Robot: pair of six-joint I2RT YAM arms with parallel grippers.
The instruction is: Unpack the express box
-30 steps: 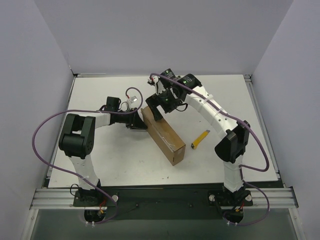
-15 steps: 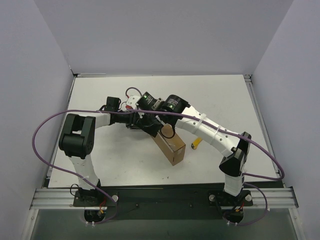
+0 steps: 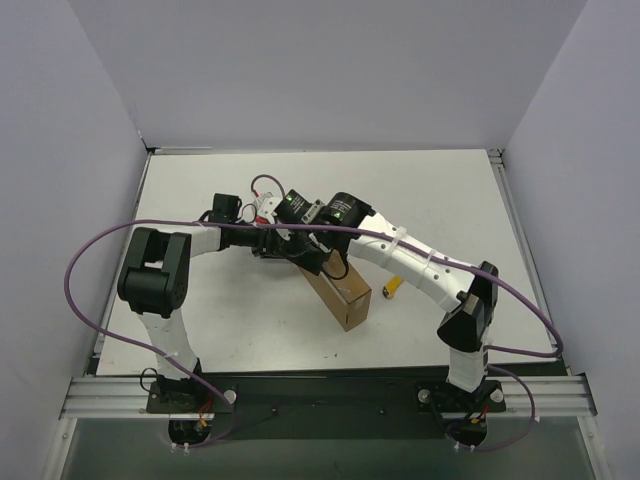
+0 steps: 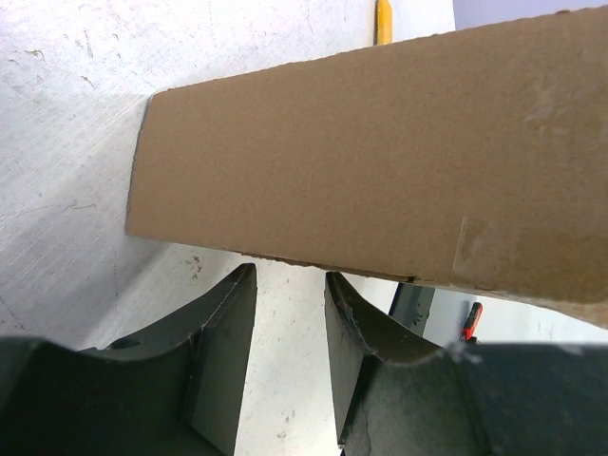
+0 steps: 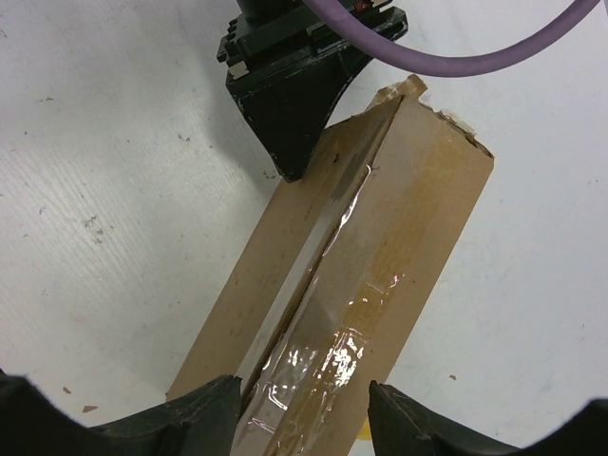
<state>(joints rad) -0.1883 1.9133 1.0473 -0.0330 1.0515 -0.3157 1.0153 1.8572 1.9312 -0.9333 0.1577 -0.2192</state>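
Observation:
The express box is a long brown cardboard box standing on a narrow side, its taped seam facing up. My right gripper reaches down over its far half. In the right wrist view its fingers stand part open above the box. My left gripper lies low at the box's far left end. Its fingertips stand apart at the box's edge, and only bare table shows between them. The left gripper's black fingers touch the box's side.
A small yellow-handled tool lies on the white table just right of the box, partly under my right arm, with its tip also in the left wrist view. Purple cables loop over both arms. White walls enclose the table's left, back and right.
My right arm has swung from behind the box down over it, and its jaws have narrowed above the box. The left arm and the box have not moved.

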